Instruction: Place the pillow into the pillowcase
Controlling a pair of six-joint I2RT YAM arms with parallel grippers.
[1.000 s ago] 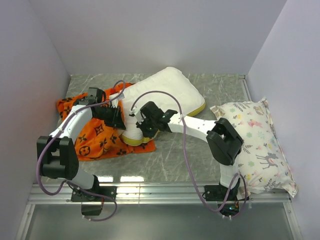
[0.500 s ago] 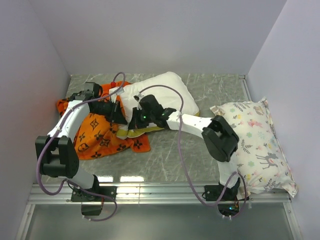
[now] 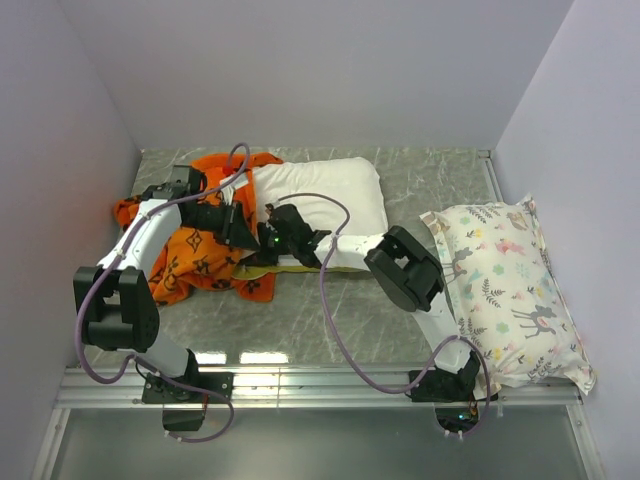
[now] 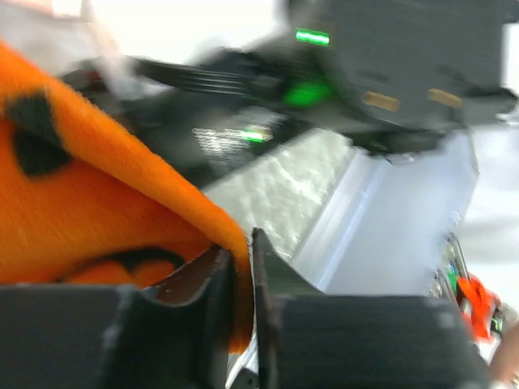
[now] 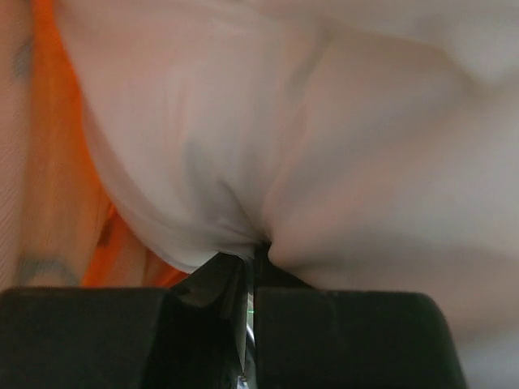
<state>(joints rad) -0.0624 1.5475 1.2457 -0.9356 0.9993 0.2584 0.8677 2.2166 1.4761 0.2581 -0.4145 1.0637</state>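
Observation:
The plain white pillow (image 3: pixel 330 200) with a yellow band along its near edge lies at the back middle of the table, its left end against the bunched orange pillowcase (image 3: pixel 205 255). My left gripper (image 3: pixel 238 228) is shut on a fold of the orange pillowcase (image 4: pixel 122 219) at the case's right edge. My right gripper (image 3: pixel 268 232) is shut on a pinch of the white pillow (image 5: pixel 268 138) at its left end, with orange cloth beside it (image 5: pixel 49 162). The two grippers sit close together.
A white pillow printed with deer and plants (image 3: pixel 510 290) lies along the right wall. Grey walls close the table on the left, back and right. A metal rail (image 3: pixel 320 385) runs along the near edge.
The right gripper has moved leftward, and the pillow's left end still meets the pillowcase. The left gripper has lifted and bunched the orange case toward the back left.

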